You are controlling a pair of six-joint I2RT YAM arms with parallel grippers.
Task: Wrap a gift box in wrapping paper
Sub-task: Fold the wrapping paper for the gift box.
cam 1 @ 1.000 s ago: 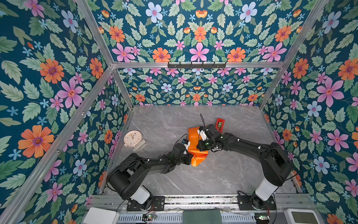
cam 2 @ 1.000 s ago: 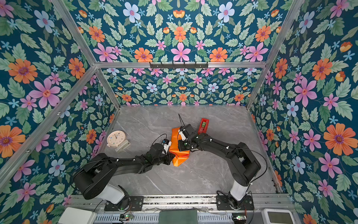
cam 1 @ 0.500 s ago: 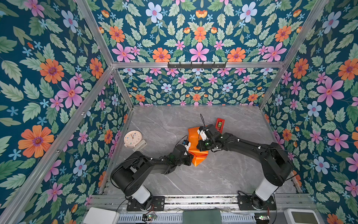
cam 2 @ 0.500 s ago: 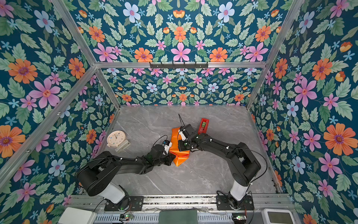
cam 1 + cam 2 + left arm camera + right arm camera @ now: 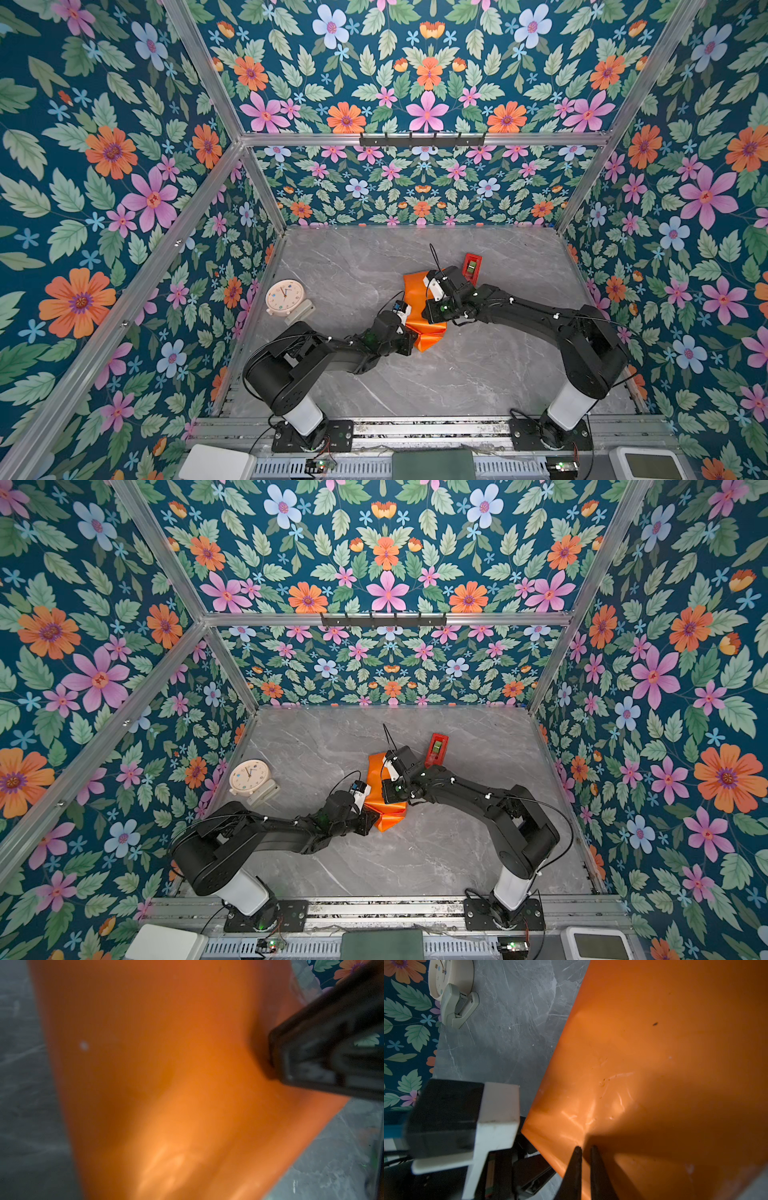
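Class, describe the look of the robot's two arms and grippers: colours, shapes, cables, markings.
Both the left arm and right arm are black, built of chunky rounded links, each rising from a white cylindrical base. Thin black cables loop alongside them. A white block sits at each wrist. The right gripper has slim, dark fingers tapering to points.

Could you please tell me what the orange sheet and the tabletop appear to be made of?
The wrapping paper: likely coated paper, glossy orange, showing highlights and creases. The tabletop: grey marble-look surface with white veins; stone or laminate unclear.
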